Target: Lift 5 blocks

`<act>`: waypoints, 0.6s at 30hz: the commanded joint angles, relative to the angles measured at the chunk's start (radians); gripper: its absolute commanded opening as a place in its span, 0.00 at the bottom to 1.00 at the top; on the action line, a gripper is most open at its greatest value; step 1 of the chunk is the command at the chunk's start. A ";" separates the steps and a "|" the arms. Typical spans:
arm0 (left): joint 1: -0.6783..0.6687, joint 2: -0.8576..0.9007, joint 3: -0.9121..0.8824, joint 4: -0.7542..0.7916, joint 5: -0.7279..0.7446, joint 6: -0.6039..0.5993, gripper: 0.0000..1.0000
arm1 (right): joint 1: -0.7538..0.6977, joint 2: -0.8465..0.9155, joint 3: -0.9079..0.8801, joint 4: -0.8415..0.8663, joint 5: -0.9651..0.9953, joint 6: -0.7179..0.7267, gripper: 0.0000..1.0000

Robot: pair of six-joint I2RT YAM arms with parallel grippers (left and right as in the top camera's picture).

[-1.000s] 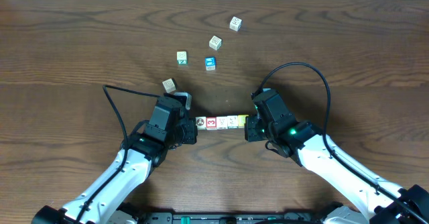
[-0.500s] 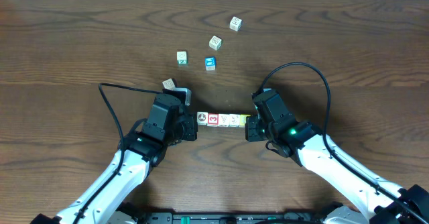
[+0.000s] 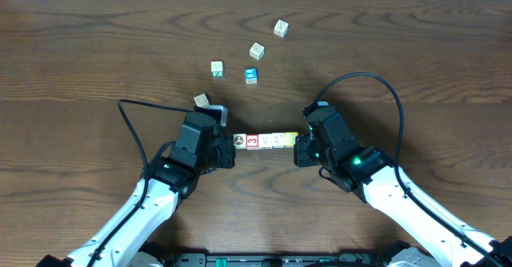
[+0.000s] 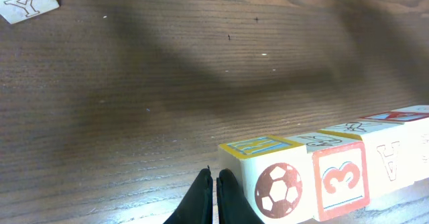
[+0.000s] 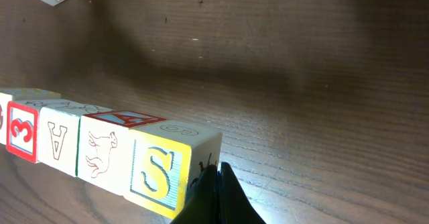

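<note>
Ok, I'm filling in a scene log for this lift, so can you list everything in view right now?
row of blocks: five, whitish with a red 3 and a yellow-topped right end, end to end between the grippers
blue-faced cube: one, blue, behind the row
green-marked cube: one, white, left of the blue-faced cube
tan cube: one, tan, just behind the left arm's wrist
pale cube: one, whitish, behind the blue-faced cube
far cube: one, whitish, farthest back
table: one, dark brown wood
left gripper: one, black, shut, at the row's left end
right gripper: one, black, shut, at the row's right end
</note>
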 commanded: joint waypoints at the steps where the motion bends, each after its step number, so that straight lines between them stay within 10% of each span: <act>1: -0.050 -0.015 0.077 0.031 0.206 -0.020 0.07 | 0.047 -0.015 0.053 0.037 -0.242 -0.007 0.01; 18: -0.052 -0.071 0.078 0.027 0.206 -0.024 0.07 | 0.047 -0.015 0.053 0.037 -0.242 -0.007 0.01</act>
